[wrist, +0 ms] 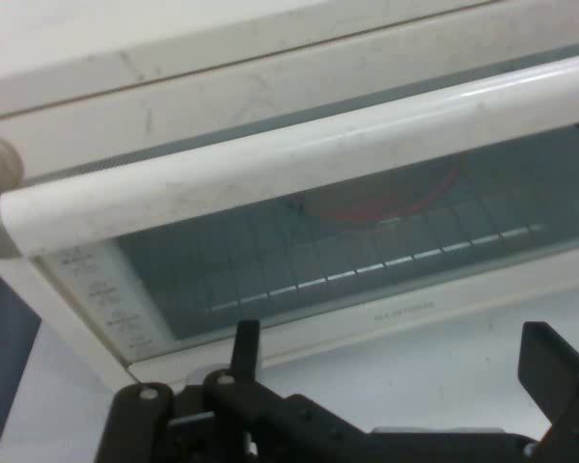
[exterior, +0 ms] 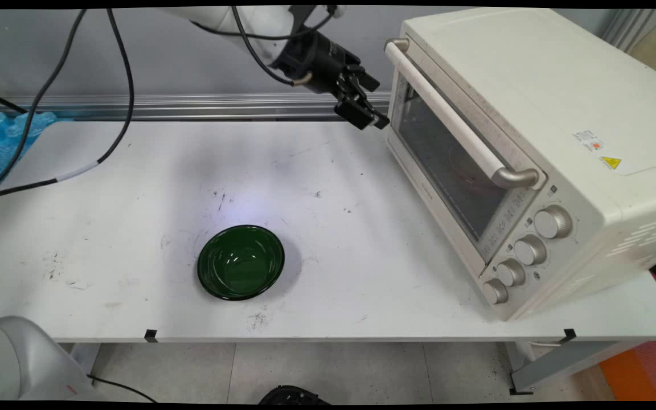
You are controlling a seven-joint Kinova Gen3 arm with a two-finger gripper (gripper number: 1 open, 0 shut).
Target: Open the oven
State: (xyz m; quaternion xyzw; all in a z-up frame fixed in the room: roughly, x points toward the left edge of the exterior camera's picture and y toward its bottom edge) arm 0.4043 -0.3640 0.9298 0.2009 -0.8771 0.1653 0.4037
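Observation:
A cream toaster oven [exterior: 533,131] stands on the right of the white table [exterior: 106,188], its glass door closed. My black gripper [exterior: 372,109] hangs open just left of the door's far end, below the bar handle [exterior: 453,122]. In the hand view the handle [wrist: 299,154] crosses the picture above the door glass [wrist: 347,251], and a red round thing [wrist: 386,203] shows dimly inside. Both fingers [wrist: 246,347] rise wide apart from the bottom edge with nothing between them. A dark green bowl [exterior: 241,262] sits empty at the table's near middle.
Four knobs [exterior: 524,250] run down the oven's near front. Black cables [exterior: 117,85] hang from the arm over the table's left side. A blue sheet [exterior: 3,134] lies at the far left. A metal rail [exterior: 191,106] runs along the wall.

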